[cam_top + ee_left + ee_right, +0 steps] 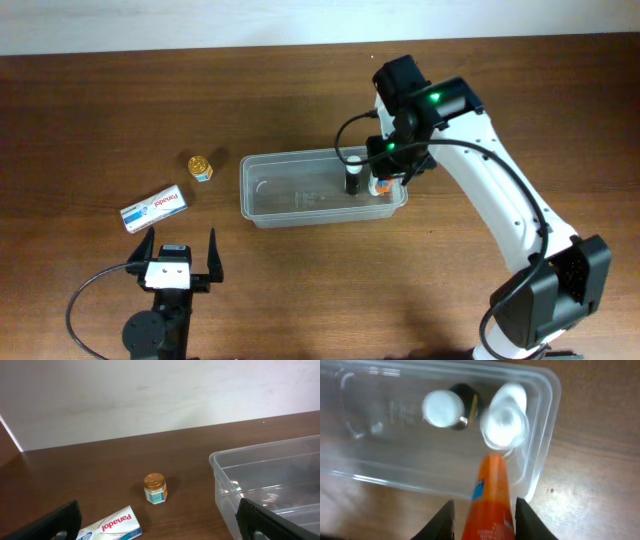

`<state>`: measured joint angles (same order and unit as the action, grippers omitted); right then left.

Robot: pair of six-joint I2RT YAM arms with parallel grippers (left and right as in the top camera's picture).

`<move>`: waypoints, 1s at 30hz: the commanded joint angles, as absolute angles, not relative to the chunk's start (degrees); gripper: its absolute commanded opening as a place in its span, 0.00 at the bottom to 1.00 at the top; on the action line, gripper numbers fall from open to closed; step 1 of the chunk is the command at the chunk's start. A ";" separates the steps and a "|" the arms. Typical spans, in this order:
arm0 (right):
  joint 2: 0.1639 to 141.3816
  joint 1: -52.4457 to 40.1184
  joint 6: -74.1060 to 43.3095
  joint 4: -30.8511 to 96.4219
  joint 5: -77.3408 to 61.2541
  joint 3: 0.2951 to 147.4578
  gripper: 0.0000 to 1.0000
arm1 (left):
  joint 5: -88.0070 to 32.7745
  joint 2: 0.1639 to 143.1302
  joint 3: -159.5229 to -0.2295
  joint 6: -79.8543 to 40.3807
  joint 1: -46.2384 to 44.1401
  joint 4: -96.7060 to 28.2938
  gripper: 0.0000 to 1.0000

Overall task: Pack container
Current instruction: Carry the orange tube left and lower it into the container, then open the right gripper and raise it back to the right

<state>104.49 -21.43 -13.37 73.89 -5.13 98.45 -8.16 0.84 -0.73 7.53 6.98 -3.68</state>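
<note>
Clear plastic marks the container [300,154], which lies lengthwise near the middle of the brown wooden tabletop [100,100]. The right pincer [385,172] hangs over its right end, clamped on an orange bottle [381,186]. In the right wrist view the orange bottle [490,495] sits between the two dark fingers [527,520] and points downward, with another bottle's white cap [504,425] inside the container's right end, close to the rounded corner wall [552,405]. Just beside that cap stands a dark bottle [445,407] with its own white top, also inside the container; from overhead the dark bottle [353,180] is just left of the orange one. The left pincer [180,245] sits well apart from the container, near the front left of the tabletop, its fingers [50,522] spread wide and holding nothing. Ahead of it lies a white and blue Panadol box [155,208], flat on the tabletop, and beyond that a small jar [200,167] with a gold lid stands upright, near the container's left end but not touching it.
</note>
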 commanded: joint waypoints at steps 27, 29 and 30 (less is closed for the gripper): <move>104.57 -21.80 -17.02 54.96 -1.87 80.40 0.20 | -8.14 0.34 -0.49 8.27 6.92 -3.90 0.99; 104.62 -21.80 -17.02 55.00 -1.89 80.40 0.20 | -8.14 0.34 -0.49 8.27 6.92 -3.90 0.99; 104.62 -21.80 -17.02 55.05 -1.89 80.40 0.21 | -8.14 0.36 -0.49 8.27 6.92 -3.90 1.00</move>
